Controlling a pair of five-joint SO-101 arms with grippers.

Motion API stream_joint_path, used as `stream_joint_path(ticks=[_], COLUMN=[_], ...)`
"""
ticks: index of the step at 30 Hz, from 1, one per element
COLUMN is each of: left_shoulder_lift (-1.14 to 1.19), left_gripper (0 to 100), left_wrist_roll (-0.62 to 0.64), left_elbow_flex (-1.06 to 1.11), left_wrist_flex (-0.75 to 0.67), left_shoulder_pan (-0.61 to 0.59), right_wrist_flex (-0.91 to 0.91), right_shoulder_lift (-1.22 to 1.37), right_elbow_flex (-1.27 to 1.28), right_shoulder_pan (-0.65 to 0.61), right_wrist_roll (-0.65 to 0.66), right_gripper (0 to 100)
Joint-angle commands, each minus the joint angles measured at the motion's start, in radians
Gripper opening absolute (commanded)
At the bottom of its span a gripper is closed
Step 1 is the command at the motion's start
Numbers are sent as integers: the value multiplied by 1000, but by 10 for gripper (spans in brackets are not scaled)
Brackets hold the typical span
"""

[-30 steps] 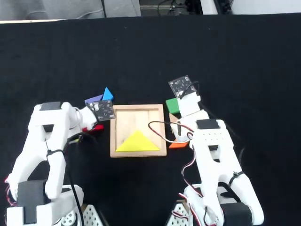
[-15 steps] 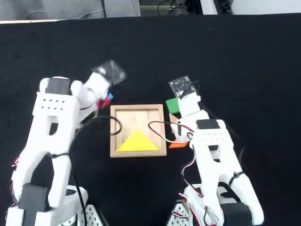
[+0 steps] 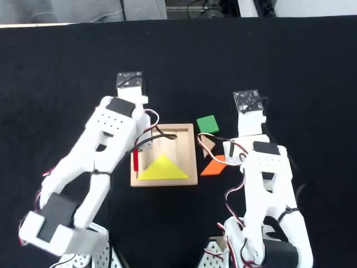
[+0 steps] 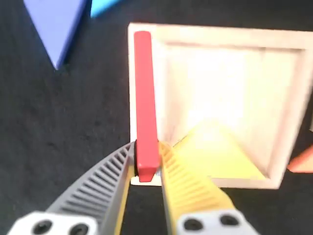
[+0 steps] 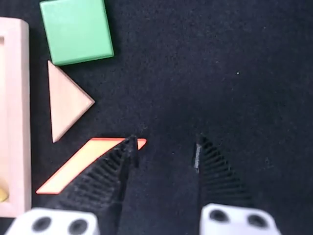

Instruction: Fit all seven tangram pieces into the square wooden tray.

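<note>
1 square wooden tray (image 3: 194,156). 7 tangram pieces: 1 yellow triangle (image 3: 162,168), 1 pale wooden triangle (image 3: 208,144), 1 purple triangle (image 4: 55,24), 1 green square (image 3: 207,124), 1 orange parallelogram (image 3: 214,166), 1 red piece (image 4: 144,98) seen edge-on, 1 blue piece (image 4: 105,6) cut off at the edge. 2 white robot arms: left arm (image 3: 106,139), right arm (image 3: 268,176).

Table (image 3: 301,67) all black cloth, arms (image 3: 268,178) white w/ red and black wires. Tray (image 3: 191,134) pale wood, grain showing. Yellow triangle (image 3: 162,167), red piece (image 4: 144,88), green square (image 3: 207,124), bare-wood triangle (image 5: 66,100), orange piece (image 3: 213,166), purple triangle (image 4: 55,22), blue bit (image 4: 105,5). Left gripper (image 4: 145,152): one finger grey, other yellow, both ribbed. Right gripper (image 5: 164,147) black, ribbed too.
</note>
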Motion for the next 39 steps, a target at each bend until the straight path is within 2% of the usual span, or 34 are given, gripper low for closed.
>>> stream_joint_path(ticks=[1, 13, 19, 21, 24, 30, 35, 39], left_shoulder_lift=[43, 175, 190, 190, 190, 189, 149, 17], left_gripper=[30, 30, 30, 33, 45, 202, 177, 155], left_wrist_roll=[49, 77, 72, 68, -20, -31, -32, -32], left_elbow_flex=[-7, 22, 21, 5, -4, -5, -27, -24], left_wrist_flex=[-12, -112, -169, -160, -137, -80, -64, -71], left_shoulder_pan=[1, 59, 30, 24, 21, 5, -4, 2], right_wrist_flex=[-20, -35, -35, -35, -35, -35, -34, -34], right_shoulder_lift=[-41, -39, -39, -39, -39, -39, -39, -39], right_elbow_flex=[-71, -68, -68, -68, -68, -68, -68, -68], right_shoulder_pan=[9, 9, 9, 9, 9, 9, 9, 9], right_wrist_roll=[-9, -9, -9, -9, -9, -8, -8, -8], right_gripper=[190, 190, 190, 190, 190, 190, 190, 190])
